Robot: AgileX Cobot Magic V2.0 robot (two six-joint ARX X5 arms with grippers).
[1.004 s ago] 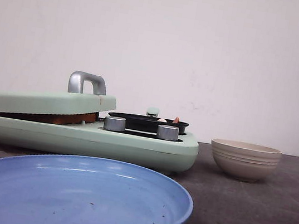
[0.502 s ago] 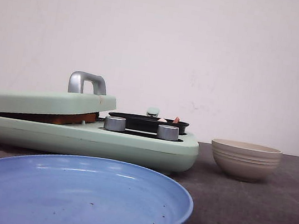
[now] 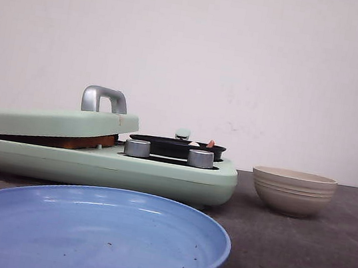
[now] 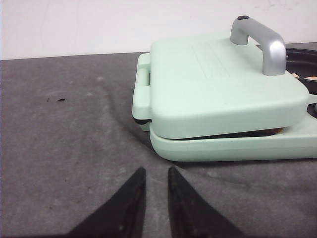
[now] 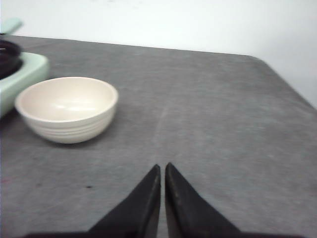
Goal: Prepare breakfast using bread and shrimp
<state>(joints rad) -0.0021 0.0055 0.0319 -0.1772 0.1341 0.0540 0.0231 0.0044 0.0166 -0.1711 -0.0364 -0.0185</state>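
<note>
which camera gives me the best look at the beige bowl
The right wrist view: it looks down into the beige bowl, showing the rim, the empty inside and the ribbed wall. The front view shows the bowl only side-on, beside the green breakfast maker, so its inside is hidden. The left wrist view does not show it.

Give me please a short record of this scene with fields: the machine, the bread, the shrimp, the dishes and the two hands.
machine: green breakfast maker, lid lowered, not fully shut
bread: brown crust edge showing under the lid
shrimp: small orange and whitish pieces in the black pan
dishes: empty beige bowl beside the machine; blue plate in front, empty
left hand: holds nothing, narrow gap between fingers
right hand: shut, holds nothing
</note>
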